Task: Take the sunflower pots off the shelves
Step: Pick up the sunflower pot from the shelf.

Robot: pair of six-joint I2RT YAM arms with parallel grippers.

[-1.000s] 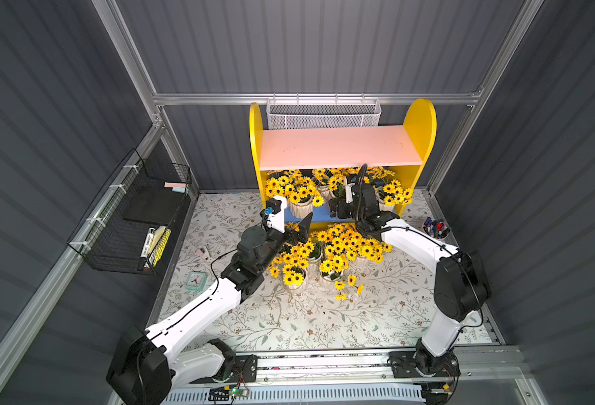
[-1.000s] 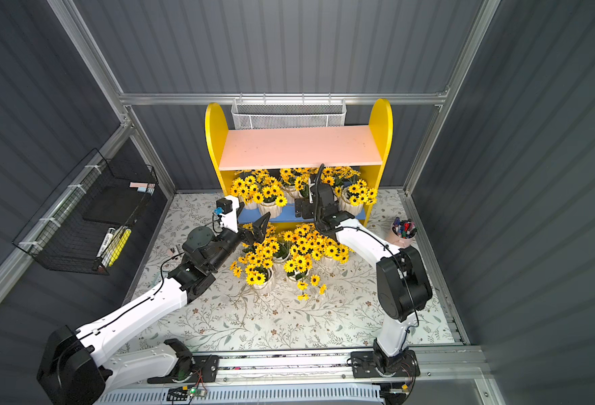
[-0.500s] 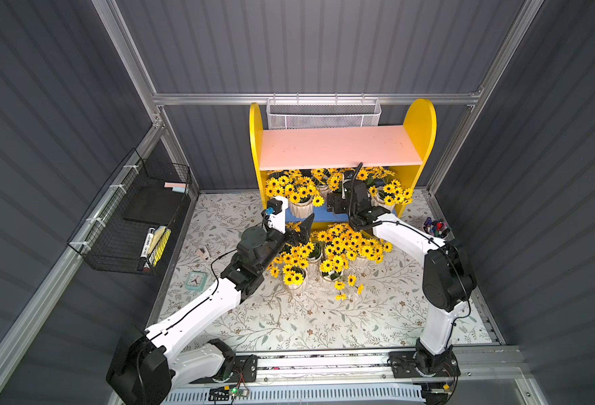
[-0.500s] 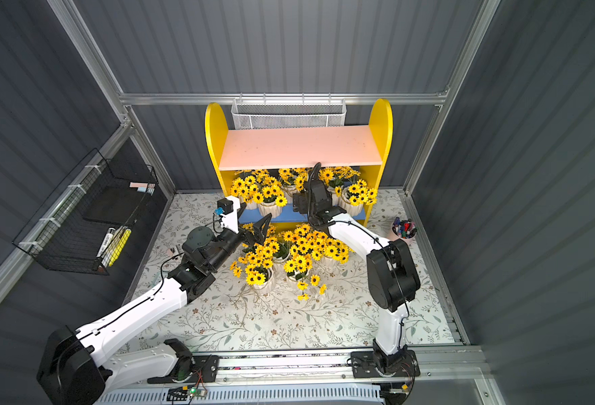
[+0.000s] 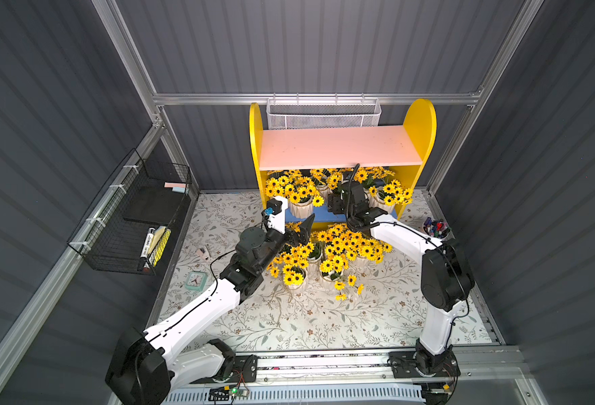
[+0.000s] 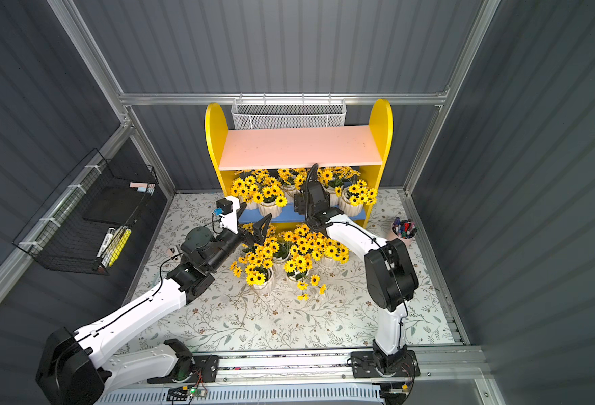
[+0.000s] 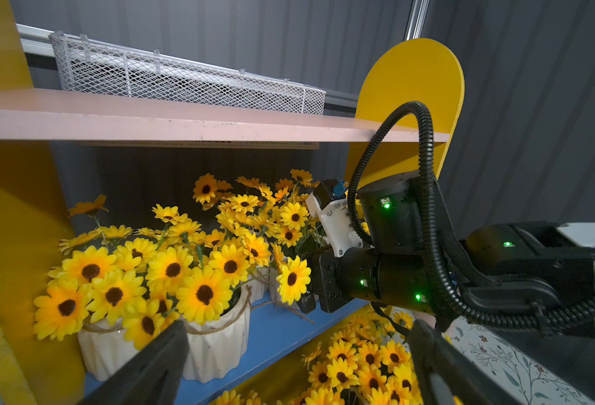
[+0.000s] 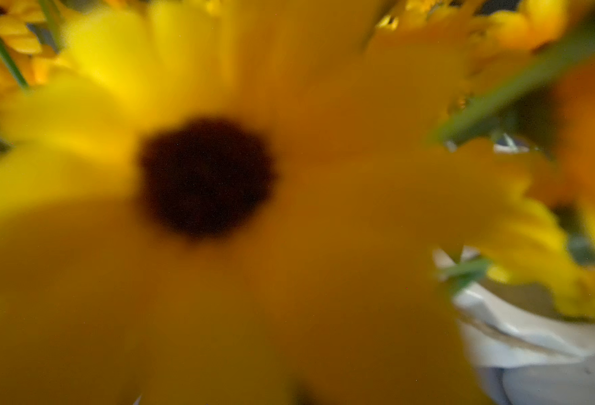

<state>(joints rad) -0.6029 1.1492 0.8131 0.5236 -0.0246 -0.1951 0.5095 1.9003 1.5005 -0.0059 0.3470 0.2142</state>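
We see the right claw (image 7: pixel 308 298) buried among sunflower pots (image 7: pixel 218 347) inside the shelves (image 7: pixel 411 87), likely to take one; its width we cannot tell. Outside, the left claw (image 7: pixel 298 328) hovers wide.

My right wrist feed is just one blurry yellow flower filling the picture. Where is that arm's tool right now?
Observer: The right tool is inside the shelves, over the blue lower board, pushed in among the sunflower pots.
Operator: Any pots on the pink board?
Observer: None; the pink upper board is bare.
Operator: And the left arm?
Observer: The left tool hangs open before the shelves, holding nothing.
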